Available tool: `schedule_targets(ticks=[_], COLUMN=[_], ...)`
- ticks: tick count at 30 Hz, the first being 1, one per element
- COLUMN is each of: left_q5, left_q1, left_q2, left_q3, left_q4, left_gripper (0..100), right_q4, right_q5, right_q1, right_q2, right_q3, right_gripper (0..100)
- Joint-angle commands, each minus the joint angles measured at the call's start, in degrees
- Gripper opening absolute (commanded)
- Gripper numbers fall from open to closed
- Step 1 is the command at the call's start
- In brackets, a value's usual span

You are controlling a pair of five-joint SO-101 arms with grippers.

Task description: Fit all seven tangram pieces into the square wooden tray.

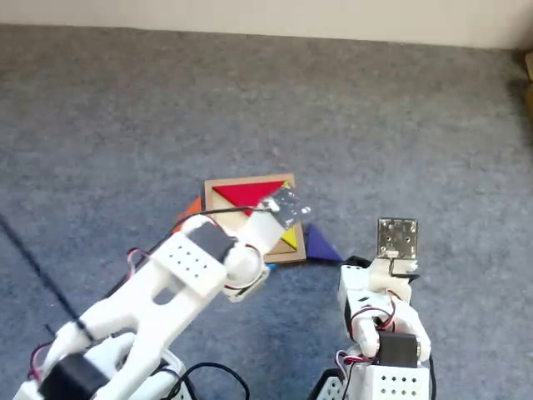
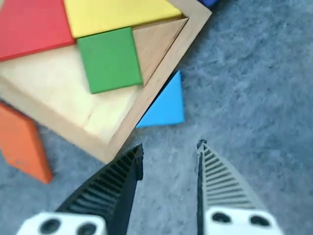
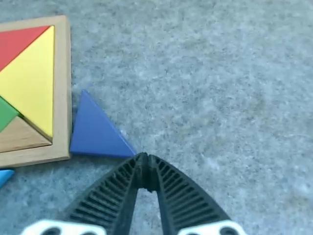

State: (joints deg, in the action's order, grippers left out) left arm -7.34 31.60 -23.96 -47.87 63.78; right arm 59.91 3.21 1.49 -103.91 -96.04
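Tray: the square wooden tray (image 2: 190,29) sits mid-table. It holds the red piece (image 2: 32,24), the yellow piece (image 2: 117,14) and the green square (image 2: 110,58), with bare wood left.
Light blue triangle (image 2: 164,105): on the carpet (image 2: 254,88), against the tray's rim, at the tray's 5 o'clock seen from high up.
Left gripper (image 2: 169,145): spread wide, holding nothing, just beside that triangle.
Good way: likely come down with one finger on each flat side, squeeze softly, lift over the rim, and turn it to match a gap.
Right gripper (image 3: 145,159): pinched closed and empty, near the dark blue triangle (image 3: 95,129) at the tray's 4 o'clock.
Orange piece (image 2: 22,142): outside the tray, at 9 o'clock.
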Motion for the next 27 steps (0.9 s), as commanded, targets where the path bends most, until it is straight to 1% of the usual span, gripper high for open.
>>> schedule_targets(ticks=[1,5,13,18,23,27], left_q5=[0.5,0.4,0.4,-3.4,-3.3,-2.5], left_q1=[2.4,3.7,3.5,3.5,4.6,6.7], left_q2=[3.8,7.7,18.3,24.3,24.5,24.5], left_q3=[3.3,4.0,9.0,10.5,12.0,11.5], left_q4=[-4.1,-6.9,-6.9,-6.4,0.1,2.4], left_gripper=[19,19,18,18,18,18], right_q4=[0.3,0.3,0.3,0.3,0.4,0.4], right_q5=[-0.4,-0.2,-0.1,-0.1,-0.1,-0.1], right_q1=[-0.7,-0.7,-0.7,-0.8,-0.8,-2.9], right_q2=[0.0,0.0,0.0,0.0,0.0,-0.1], right_q3=[-6.5,-6.5,-6.5,-6.5,-6.5,-6.5], right_gripper=[0.4,0.4,0.4,0.4,0.4,0.4])
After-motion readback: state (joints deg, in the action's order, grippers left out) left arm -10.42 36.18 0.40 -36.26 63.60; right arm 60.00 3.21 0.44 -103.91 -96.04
